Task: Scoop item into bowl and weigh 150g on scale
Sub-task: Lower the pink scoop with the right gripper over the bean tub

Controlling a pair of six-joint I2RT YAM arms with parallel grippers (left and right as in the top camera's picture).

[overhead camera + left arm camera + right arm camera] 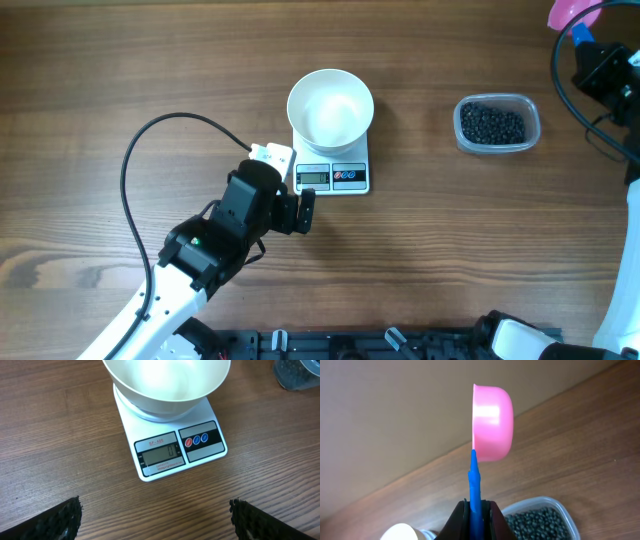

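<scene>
The white bowl (330,108) stands empty on the small white scale (332,177). In the left wrist view the bowl (165,385) sits above the scale (172,450), whose display shows zero. My left gripper (300,210) hovers just in front of the scale's left corner, open and empty (156,520). The item, black beans (492,124), fills a clear tub to the right. My right gripper (592,55) hangs high at the far right, shut on the blue handle (475,485) of a pink scoop (492,422). The scoop is held on its side beyond the beans (535,522).
The left arm's black cable (140,160) loops over the table's left half. The right arm's cables (570,90) hang beside the clear tub (530,125). A black rail (380,345) runs along the front edge.
</scene>
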